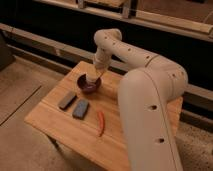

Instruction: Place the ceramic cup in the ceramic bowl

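- Table (50,120): light wood, visible grain, rectangular top, seen corner-on; bare concrete-like floor to its left.
- Left block (67,100): flat, dark, rectangular, matte; long axis runs diagonally, near-left to far-right.
- Right block (80,108): same flat dark rectangle, slightly greyer, just beside the first and roughly parallel to it; the two are apart, not touching.
- Bowl (89,84): small, round, dark maroon, glossy inside; sits on the far-left part of the table, behind the blocks.
- Cup (93,77): small pale cylinder, upright, long axis vertical; sits at the bowl's far rim, under the gripper; whether it rests on the bowl's floor or hangs just above, cannot tell.
- Gripper (94,75): right over the bowl, pointing down at the cup; whether it is clamped or apart, cannot tell.
- Chili (101,122): thin red curved pepper shape, smooth, lying flat near the table's middle, right of the blocks; long axis runs near to far.
- Arm (150,95): smooth off-white plastic shell, rounded segments, small dark screw holes; fills the right side and arches over to the bowl.
- No readable writing or labels on anything.
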`<action>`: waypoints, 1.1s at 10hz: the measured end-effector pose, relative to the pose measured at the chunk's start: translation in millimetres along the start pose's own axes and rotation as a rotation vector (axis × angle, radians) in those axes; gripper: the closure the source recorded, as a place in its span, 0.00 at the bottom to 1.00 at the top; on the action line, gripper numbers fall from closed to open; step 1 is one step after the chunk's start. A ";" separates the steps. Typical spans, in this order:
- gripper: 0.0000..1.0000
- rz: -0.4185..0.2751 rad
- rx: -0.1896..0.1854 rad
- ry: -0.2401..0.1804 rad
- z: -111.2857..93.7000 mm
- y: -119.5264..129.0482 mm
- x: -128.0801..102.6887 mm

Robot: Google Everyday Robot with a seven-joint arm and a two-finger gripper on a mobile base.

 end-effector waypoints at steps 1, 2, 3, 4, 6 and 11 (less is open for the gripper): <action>1.00 -0.001 0.001 0.015 6.1 -0.2 2.2; 1.00 -0.001 0.005 0.037 15.3 -1.1 5.9; 1.00 -0.001 0.009 0.053 22.0 -1.8 8.3; 1.00 0.001 0.013 0.069 27.3 -2.7 10.6; 0.94 0.001 0.014 0.073 28.0 -3.4 11.3; 0.42 0.001 0.014 0.073 27.9 -3.2 11.1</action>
